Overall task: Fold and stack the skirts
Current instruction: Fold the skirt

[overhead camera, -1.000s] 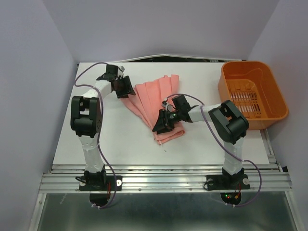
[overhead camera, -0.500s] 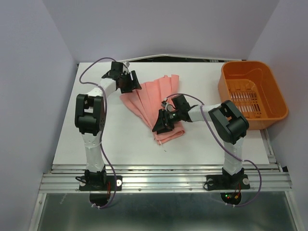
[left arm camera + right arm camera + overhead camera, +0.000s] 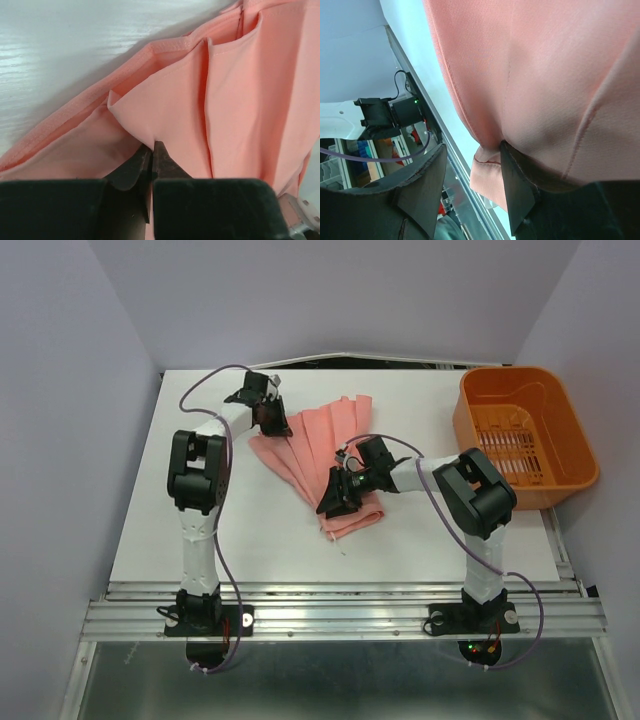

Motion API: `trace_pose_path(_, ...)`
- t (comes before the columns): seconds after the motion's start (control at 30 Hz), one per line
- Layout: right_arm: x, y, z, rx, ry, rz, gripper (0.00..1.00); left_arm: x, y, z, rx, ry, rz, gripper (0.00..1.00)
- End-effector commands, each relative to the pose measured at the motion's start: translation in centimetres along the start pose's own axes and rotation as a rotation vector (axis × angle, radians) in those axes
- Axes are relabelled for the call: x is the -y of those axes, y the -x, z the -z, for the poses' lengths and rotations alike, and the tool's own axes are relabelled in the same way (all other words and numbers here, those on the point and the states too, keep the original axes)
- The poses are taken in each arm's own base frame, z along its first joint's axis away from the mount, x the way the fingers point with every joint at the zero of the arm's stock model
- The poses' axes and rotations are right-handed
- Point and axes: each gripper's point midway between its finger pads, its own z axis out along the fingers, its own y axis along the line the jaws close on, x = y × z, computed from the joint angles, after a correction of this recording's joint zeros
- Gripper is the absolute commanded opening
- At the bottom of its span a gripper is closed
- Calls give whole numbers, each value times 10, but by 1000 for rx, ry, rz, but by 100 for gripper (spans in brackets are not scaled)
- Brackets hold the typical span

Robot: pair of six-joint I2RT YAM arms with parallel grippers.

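Note:
A salmon-pink pleated skirt (image 3: 315, 445) lies fanned out on the middle of the white table (image 3: 240, 530), wide hem toward the back and narrow end toward the front. My left gripper (image 3: 272, 422) is at the hem's left corner. In the left wrist view it (image 3: 152, 146) is shut on a fold of the skirt (image 3: 240, 100). My right gripper (image 3: 338, 498) rests over the skirt's narrow end. In the right wrist view it (image 3: 470, 172) stands open, with one fingertip (image 3: 512, 170) pressed against the skirt (image 3: 545, 75) and a gap to the other finger.
An orange plastic basket (image 3: 525, 435) stands at the table's right edge, beside the right arm. White walls close in the left, back and right sides. A metal rail (image 3: 340, 615) runs along the front edge, holding both arm bases.
My left gripper has swung right from beside the hem onto its left corner and shut on a fold there. The right arm and gripper have not moved.

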Motion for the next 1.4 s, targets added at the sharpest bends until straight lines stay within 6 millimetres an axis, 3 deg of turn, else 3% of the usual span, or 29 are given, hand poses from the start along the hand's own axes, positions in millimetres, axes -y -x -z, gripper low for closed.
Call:
trace_pose_path(0.0, 71, -15, -13, -2, -245, -62, 54, 32, 56, 62, 159, -41, -78, 0)
trace_pose_path(0.07, 72, -15, -14, -4, -247, -74, 55, 37, 62, 90, 192, -49, -82, 0)
trace_pose_path(0.17, 72, -16, -15, -2, -245, -89, 55, 36, 54, 116, 197, -38, -91, 0)
trace_pose_path(0.3, 72, -17, -16, -5, -243, -103, 55, 20, 34, 123, 157, -9, -59, 0)
trace_pose_path(0.53, 70, -15, -14, 3, -242, -94, 55, -29, -10, 80, 42, 37, 62, 0)
trace_pose_path(0.7, 68, -16, -11, 6, -242, -74, 56, -55, -8, 54, 28, 51, 89, 0)
trace_pose_path(0.87, 65, -19, -11, -3, -224, -68, 55, -75, 0, 48, 31, 78, 78, 0)
trace_pose_path(0.9, 62, -19, -11, -8, -210, -66, 55, -77, 0, 50, 27, 84, 76, 5)
trace_pose_path(0.97, 55, -18, -11, -11, -181, -56, 55, -74, 0, 54, 18, 66, 53, 15)
trace_pose_path(1.0, 46, -15, -9, -9, -150, -41, 55, -68, 6, 61, 35, 50, 32, 24)
trace_pose_path(1.13, 3, -4, -6, 29, -26, 38, 55, -20, 26, 94, 93, -150, -106, 45)
trace_pose_path(1.27, -29, 4, -9, 52, 44, 141, 61, 18, 43, 132, 172, -268, -185, 51)
trace_pose_path(1.37, -60, 20, 1, 91, 95, 237, 75, 36, 37, 149, 193, -334, -171, 51)
